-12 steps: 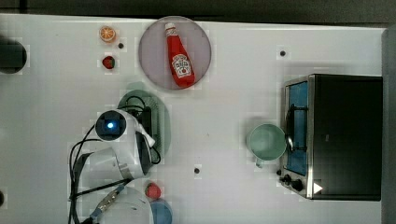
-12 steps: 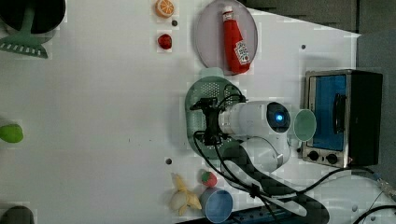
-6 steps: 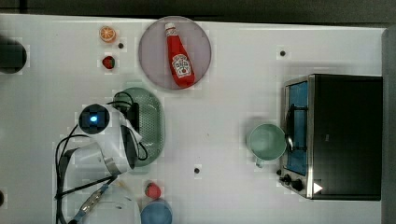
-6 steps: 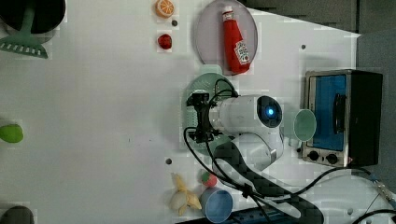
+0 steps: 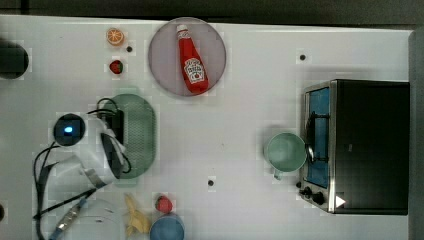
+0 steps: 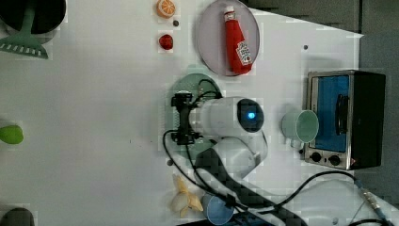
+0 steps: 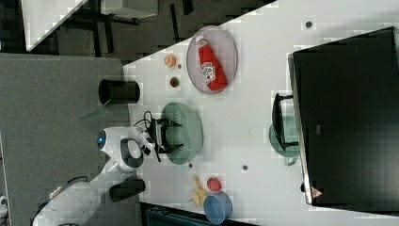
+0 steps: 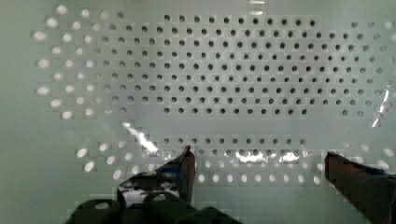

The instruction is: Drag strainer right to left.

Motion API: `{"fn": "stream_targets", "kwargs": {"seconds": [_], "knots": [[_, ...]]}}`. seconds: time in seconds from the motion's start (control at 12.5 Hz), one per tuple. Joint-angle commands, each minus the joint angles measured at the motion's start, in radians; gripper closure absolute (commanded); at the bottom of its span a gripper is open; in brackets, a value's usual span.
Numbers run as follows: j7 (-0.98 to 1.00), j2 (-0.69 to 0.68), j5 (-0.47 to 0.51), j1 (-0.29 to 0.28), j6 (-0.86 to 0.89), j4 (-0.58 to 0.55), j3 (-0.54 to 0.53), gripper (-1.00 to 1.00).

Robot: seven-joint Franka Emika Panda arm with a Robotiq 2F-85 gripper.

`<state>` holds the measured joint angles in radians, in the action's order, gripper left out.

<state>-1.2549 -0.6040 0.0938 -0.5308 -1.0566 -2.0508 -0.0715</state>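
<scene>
The strainer (image 5: 137, 132) is lying on the white worktop (image 5: 240, 120) in the left half of the top view, just below and to the left of the round plate; in the left view it (image 6: 188, 84) is sitting near the middle of the frame, partly covered by the arm, and in the right view it (image 7: 188, 129) is showing as a green oval left of centre. The gripper (image 7: 173, 135) is hanging over the strainer's bowl with its jaws standing wide apart, gripping nothing; in the wrist view the two dark fingertips (image 8: 186, 163) are spread over the perforated bottom (image 8: 233, 74) of the strainer, and whether they are touching it cannot be told. In the top view the gripper (image 5: 117, 132) is sitting over the strainer's left edge, with the white arm (image 5: 75, 165) reaching in from the lower left. Above the strainer in the top view, a red ketchup bottle (image 5: 190, 60) is lying on the grey plate (image 5: 215, 40), and an orange slice (image 5: 115, 36) and a strawberry (image 5: 116, 66) are resting to the plate's left. A green mug (image 5: 285, 152) is standing well to the right, just beside a toaster oven (image 5: 360, 145). Along the bottom edge, a banana (image 5: 134, 217), a small red fruit (image 5: 164, 204) and a blue cup (image 5: 166, 229) are sitting close together.
</scene>
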Motion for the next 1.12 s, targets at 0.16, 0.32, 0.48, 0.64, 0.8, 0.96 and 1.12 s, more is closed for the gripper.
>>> {"fn": "stream_targets", "kwargs": {"seconds": [0.16, 0.32, 0.48, 0.64, 0.8, 0.96, 1.12], "knots": [[-0.116, -0.036, 0.026, -0.072, 0.032, 0.089, 0.009, -1.00], [-0.132, -0.051, 0.026, -0.087, 0.035, 0.113, 0.009, -1.00], [-0.133, -0.062, 0.032, -0.099, 0.036, 0.134, 0.009, -1.00], [-0.134, -0.073, 0.062, -0.113, 0.036, 0.151, 0.009, -1.00], [-0.133, -0.083, 0.079, -0.125, 0.036, 0.165, 0.009, -1.00], [-0.134, -0.092, 0.080, -0.137, 0.036, 0.183, 0.008, -1.00], [-0.137, -0.104, 0.091, -0.145, 0.034, 0.201, 0.008, -1.00]]}}
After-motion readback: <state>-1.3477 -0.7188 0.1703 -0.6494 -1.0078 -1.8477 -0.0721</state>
